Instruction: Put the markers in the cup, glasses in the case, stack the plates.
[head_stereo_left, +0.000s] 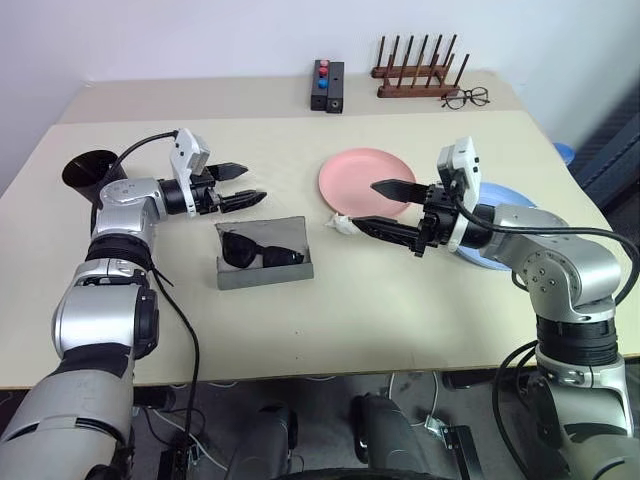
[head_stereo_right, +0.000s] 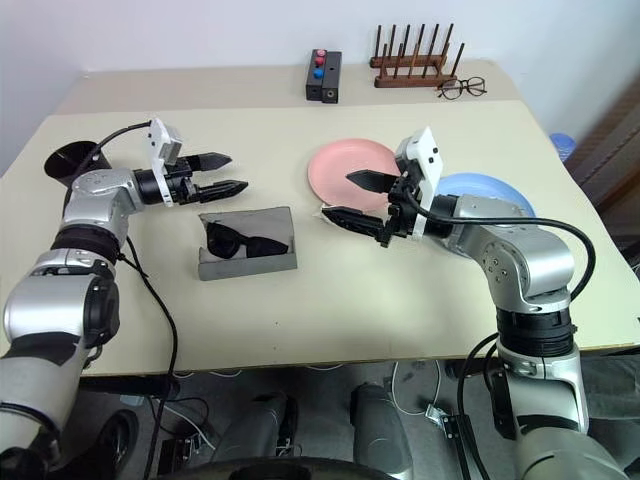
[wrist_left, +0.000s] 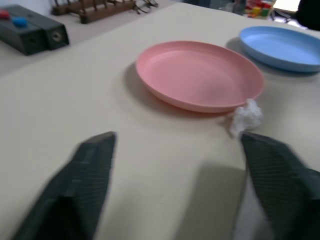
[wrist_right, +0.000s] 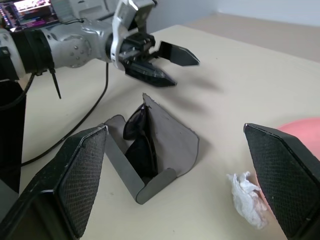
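The black sunglasses lie inside the grey case, whose flap stands open. My left gripper hovers open and empty just behind the case, pointing toward the pink plate. My right gripper hangs open and empty over the pink plate's near edge, right of the case. The light blue plate lies separately to the right, partly hidden by my right forearm. The black cup stands at the far left by my left arm. The markers are out of view.
A crumpled white scrap lies by the pink plate's near rim. At the back stand a black box with red and blue knobs, a wooden peg rack and clear-lens spectacles.
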